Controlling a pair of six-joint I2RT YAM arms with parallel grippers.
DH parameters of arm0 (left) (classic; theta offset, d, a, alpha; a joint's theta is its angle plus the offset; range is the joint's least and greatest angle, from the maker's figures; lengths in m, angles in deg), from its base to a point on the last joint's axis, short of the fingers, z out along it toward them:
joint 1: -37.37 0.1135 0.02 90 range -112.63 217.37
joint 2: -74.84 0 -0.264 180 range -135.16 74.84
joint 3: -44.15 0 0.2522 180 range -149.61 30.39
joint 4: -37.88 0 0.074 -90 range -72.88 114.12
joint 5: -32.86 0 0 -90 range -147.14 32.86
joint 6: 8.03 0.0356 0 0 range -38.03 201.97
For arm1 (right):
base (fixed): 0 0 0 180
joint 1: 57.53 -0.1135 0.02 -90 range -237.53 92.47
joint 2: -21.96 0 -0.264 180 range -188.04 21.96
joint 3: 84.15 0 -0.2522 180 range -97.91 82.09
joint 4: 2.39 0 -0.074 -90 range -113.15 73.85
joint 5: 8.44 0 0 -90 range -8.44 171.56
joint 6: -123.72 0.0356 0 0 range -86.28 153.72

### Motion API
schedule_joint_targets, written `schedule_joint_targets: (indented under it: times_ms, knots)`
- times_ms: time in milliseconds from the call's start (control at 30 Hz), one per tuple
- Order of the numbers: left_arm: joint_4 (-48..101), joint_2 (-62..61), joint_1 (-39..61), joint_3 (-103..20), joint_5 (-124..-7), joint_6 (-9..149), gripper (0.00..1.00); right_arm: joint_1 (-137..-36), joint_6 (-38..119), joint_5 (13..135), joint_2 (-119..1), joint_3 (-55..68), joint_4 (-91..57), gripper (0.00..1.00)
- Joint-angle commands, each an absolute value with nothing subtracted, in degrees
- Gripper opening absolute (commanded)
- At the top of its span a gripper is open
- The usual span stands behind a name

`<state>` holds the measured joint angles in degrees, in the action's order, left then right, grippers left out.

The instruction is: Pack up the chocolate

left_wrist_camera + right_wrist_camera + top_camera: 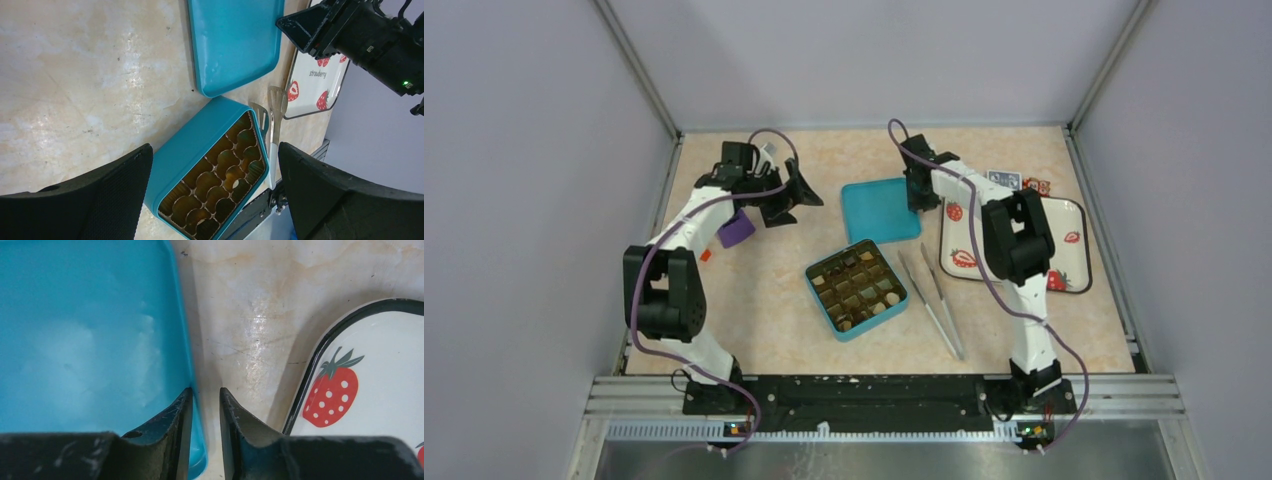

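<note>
Right tool (206, 396) barely agape astride lid (90, 330) rim, left tool (214, 150) splayed, over marbled table (754, 300), grey walls (524, 150)

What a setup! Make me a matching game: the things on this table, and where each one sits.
1 flat teal plastic lid
2 teal box of gridded compartments
3 long metal tweezers
4 white strawberry-print tray

A rightmost of the four
B lying between box and tray
C edge between the right arm's jaws
D open, brown cells showing

Pairs: 1-C, 2-D, 3-B, 4-A
</note>
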<state>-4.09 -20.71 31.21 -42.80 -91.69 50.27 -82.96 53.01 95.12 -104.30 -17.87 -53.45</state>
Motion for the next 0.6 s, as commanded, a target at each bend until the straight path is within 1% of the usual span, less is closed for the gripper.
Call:
schedule_joint_targets:
  times_ms: [0,100,200,367,567]
  knots:
    - [-2.03,-21.3,30.42,-41.97,-90.69,49.73,0.99,-83.36,52.17,94.49,-105.92,-21.38,-53.71,0.23]
    - [-1.81,-22.75,29.58,-42.04,-88.87,49.96,0.99,-83.32,52.73,93.27,-107.9,-23.1,-54.43,0.15]
    - [-0.88,-24.1,29.29,-41.36,-87.15,49.69,0.99,-83.26,53.77,92.98,-109.34,-25.64,-55.86,0.0]
    - [1.27,-27.36,28.96,-41.93,-89.06,50.01,0.99,-82.66,56.65,90.63,-108.89,-27.22,-55.22,0.0]
    - [0.56,-32.35,27.75,-45.97,-91.24,52.56,0.99,-81.79,60.96,85.27,-106.22,-25.36,-51.58,0.0]
